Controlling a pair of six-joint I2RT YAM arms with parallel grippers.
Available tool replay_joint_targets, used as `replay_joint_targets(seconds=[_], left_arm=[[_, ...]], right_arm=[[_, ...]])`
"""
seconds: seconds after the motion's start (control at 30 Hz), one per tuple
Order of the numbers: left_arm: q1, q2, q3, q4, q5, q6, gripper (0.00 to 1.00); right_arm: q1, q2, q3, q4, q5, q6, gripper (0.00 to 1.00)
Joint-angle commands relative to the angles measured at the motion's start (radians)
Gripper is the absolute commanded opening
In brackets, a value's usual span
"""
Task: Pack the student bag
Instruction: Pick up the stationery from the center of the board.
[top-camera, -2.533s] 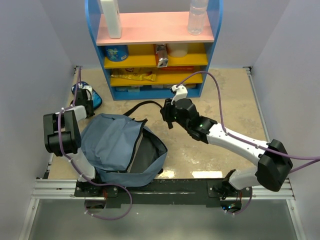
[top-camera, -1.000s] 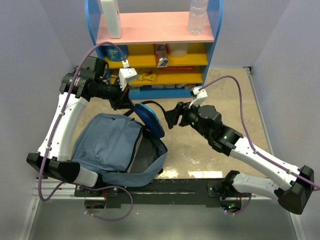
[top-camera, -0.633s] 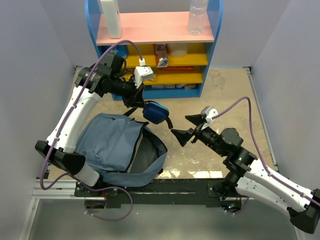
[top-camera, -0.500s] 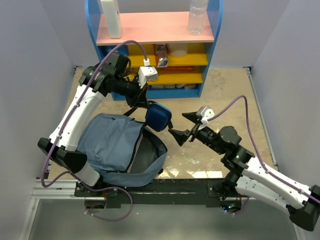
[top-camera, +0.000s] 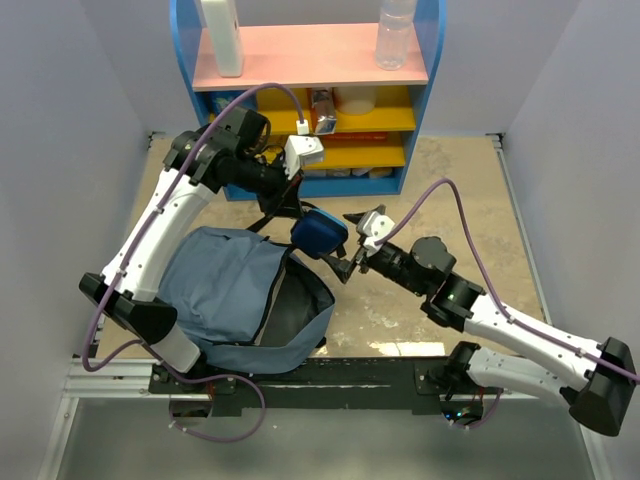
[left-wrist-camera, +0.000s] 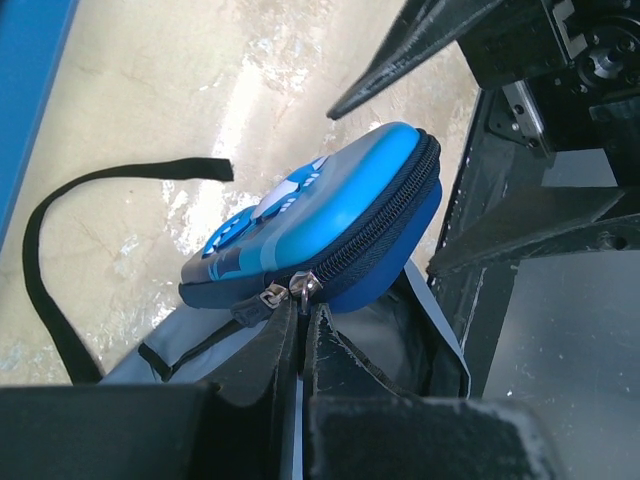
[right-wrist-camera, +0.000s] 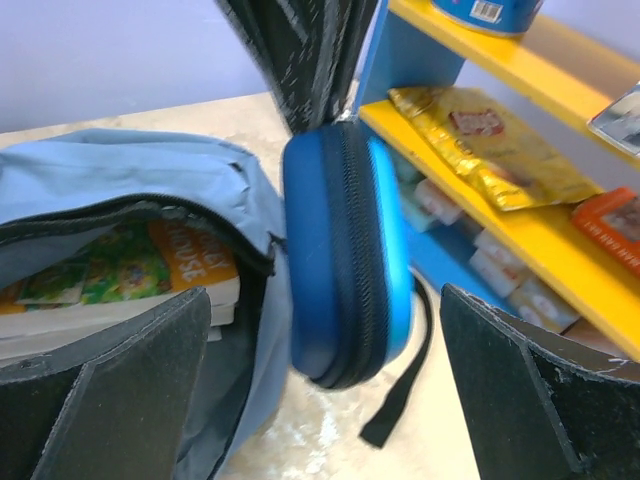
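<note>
Right arm has swung in from the near right since half a second ago; pouch has barely drifted, bag hasn't shifted.

Bag (top-camera: 235, 290) lies flat at the near left of the table (top-camera: 450, 200), mouth unzipped and gaping toward the right, books (right-wrist-camera: 150, 270) visible inside. Judgement: soft and floppy, walls will collapse under any push, some weight from the books. Best hold is the zipper rim or a strap, not the loose panel.

Pouch (top-camera: 319, 234) hangs just above the far-right edge of the bag mouth. Looks like a semi-stiff shell, light, smooth faces. Grab it across the two flat sides.

Left gripper (left-wrist-camera: 300, 320) is clamped on the pouch's zipper edge, pouch dangling below it.

Right gripper (top-camera: 347, 242) is spread wide, one finger on each side of the pouch, neither touching as far as I can tell.

Left arm arcs high from its near-left base, forearm running right in front of the shelf (top-camera: 310, 100), wrist tipped down. Right arm stretches low, forearm pointing left toward the pouch.
</note>
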Motion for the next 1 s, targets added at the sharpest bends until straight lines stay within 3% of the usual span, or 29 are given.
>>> replay_joint_targets(seconds=[0.0,0.2,0.3,0.37,0.4,0.43,0.53,0.57,0.63,0.7,0.73,0.77,0.97], left_arm=[[-0.013,-0.012,0.046,-0.023,0.035,0.037,0.00],[-0.017,-0.033,0.023,-0.024,0.035,0.058,0.00],[-0.022,-0.043,0.017,-0.024,0.037,0.068,0.00],[-0.025,-0.047,0.003,-0.024,0.043,0.075,0.00],[-0.026,-0.050,0.000,-0.024,0.045,0.077,0.00],[-0.026,-0.050,0.000,-0.024,0.045,0.078,0.07],[-0.026,-0.052,0.005,-0.024,0.039,0.066,0.20],[-0.026,-0.052,0.006,-0.024,0.035,0.065,0.23],[-0.026,-0.058,0.012,-0.024,0.000,0.046,0.47],[-0.026,-0.073,-0.003,-0.024,-0.049,0.042,0.59],[-0.026,-0.082,-0.014,-0.024,-0.069,0.039,0.92],[-0.028,-0.092,-0.027,-0.024,-0.087,0.037,1.00],[-0.057,-0.208,-0.253,-0.026,-0.195,0.051,1.00]], right_arm=[[0.010,0.032,0.037,0.108,0.051,-0.077,0.99],[0.011,0.116,0.115,0.039,-0.026,-0.105,0.93],[0.010,0.139,0.155,-0.008,-0.047,-0.115,0.84],[0.011,0.145,0.178,-0.021,-0.064,-0.112,0.72],[0.008,0.147,0.187,-0.036,-0.069,-0.105,0.64],[0.010,0.152,0.196,-0.050,-0.066,-0.102,0.43],[0.010,0.149,0.238,-0.119,-0.018,-0.099,0.00],[0.010,0.139,0.244,-0.134,-0.003,-0.088,0.00],[0.010,0.113,0.232,-0.142,0.037,-0.071,0.00],[0.010,0.061,0.200,-0.140,0.061,-0.050,0.00],[0.010,0.043,0.190,-0.148,0.093,-0.043,0.00],[0.008,0.003,0.173,-0.159,0.110,-0.031,0.00],[0.008,-0.144,0.081,-0.219,0.242,0.075,0.00]])
